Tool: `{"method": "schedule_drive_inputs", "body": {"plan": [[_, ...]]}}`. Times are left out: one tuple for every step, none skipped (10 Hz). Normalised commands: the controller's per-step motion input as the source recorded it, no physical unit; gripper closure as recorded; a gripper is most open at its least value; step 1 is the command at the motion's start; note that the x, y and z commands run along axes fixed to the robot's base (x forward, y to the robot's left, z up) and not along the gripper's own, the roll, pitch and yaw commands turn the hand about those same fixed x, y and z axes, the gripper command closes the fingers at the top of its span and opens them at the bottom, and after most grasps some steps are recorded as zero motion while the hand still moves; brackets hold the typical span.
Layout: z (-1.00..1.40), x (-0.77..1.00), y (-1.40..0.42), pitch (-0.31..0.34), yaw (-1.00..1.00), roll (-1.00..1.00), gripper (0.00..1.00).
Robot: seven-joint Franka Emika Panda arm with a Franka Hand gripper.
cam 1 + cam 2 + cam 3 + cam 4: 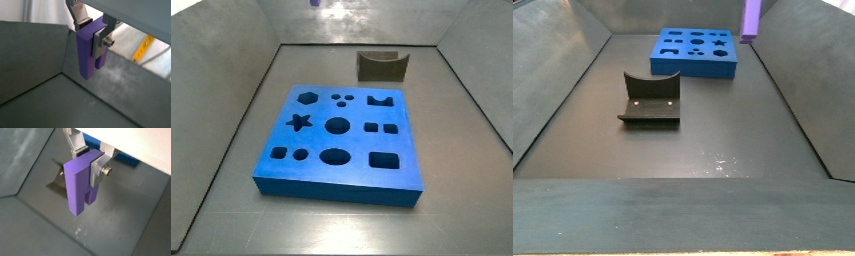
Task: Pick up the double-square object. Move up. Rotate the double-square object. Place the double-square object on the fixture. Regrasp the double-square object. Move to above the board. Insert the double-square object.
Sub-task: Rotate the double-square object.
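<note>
Double-square object (89, 52), the light-purple block, hangs upright in my gripper (93, 31), well above the grey floor (40, 100). My two silver fingers (101, 40) press on opposite faces of its upper end, so the jaws stand only as wide as the block is thick, clamped on it. The rest of the block sticks out below the pads and touches nothing else. In both wrist views its lower end is split by a notch into two prongs, one reaching lower than its neighbour (80, 185).

In a side view only a purple strip of the block (754, 18) shows at the top edge, beyond the far right corner of the board (699, 53); my fingers are cut off there. In a side view a blurred purple patch at the top edge (337, 8) is too unclear for me to name.

On the floor the blue board (345, 135) lies flat with its dark cut-outs facing up. The fixture (382, 66) stands apart from the board, with bare floor between them, its curved dip (652, 95) facing up.
</note>
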Motion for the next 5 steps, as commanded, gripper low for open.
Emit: {"method": "schedule_drive_inputs", "body": {"plan": [[0.03, -0.03, 0.03, 0.138, -0.53, -1.00, 1.00], [0.03, -0.03, 0.03, 0.151, -0.52, -1.00, 1.00], [0.03, -0.03, 0.03, 0.174, -0.50, -1.00, 1.00], [0.03, -0.03, 0.03, 0.186, -0.48, -1.00, 1.00], [0.03, -0.03, 0.03, 0.192, -0.45, -1.00, 1.00]]}}
